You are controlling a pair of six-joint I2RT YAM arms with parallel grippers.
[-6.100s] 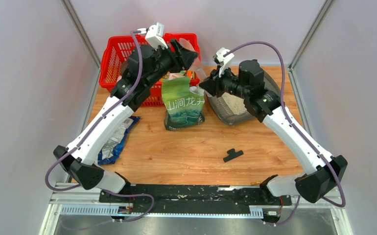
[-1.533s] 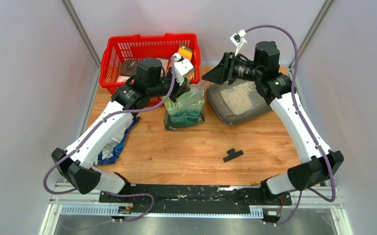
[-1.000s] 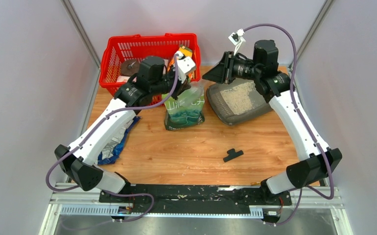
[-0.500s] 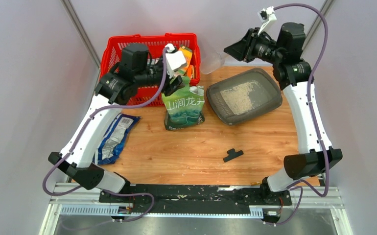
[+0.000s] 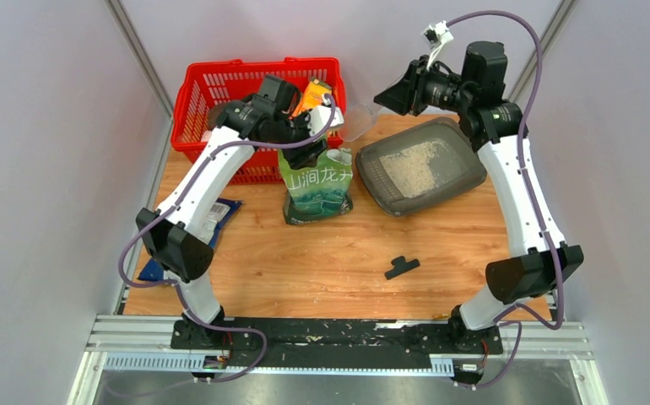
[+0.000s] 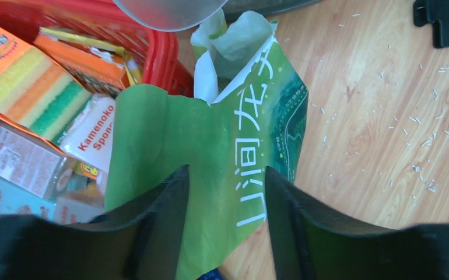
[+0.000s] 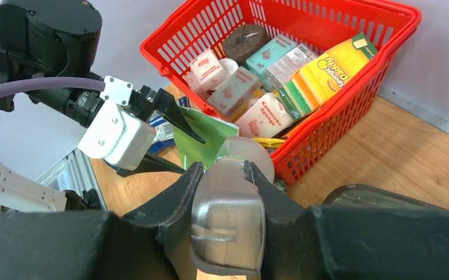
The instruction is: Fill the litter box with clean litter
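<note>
Where the wooden table [image 5: 322,253] meets the back wall, the red basket [image 5: 220,80] stands at the far left, full of packets. On the far right lies the litter box [image 5: 465,173], dark grey, apart from the basket. The green pouch [image 5: 316,190] stands upright between them. The clean litter [image 5: 410,164] covers part of the box floor as a pale patch. The left gripper [image 6: 225,172] has its jaws wide apart, one on each side of the pouch top. The right gripper [image 7: 222,172] is closed on a translucent cup [image 5: 357,123], held in the air near the basket corner. A small black clip [image 5: 401,267] lies alone nearer the arms
</note>
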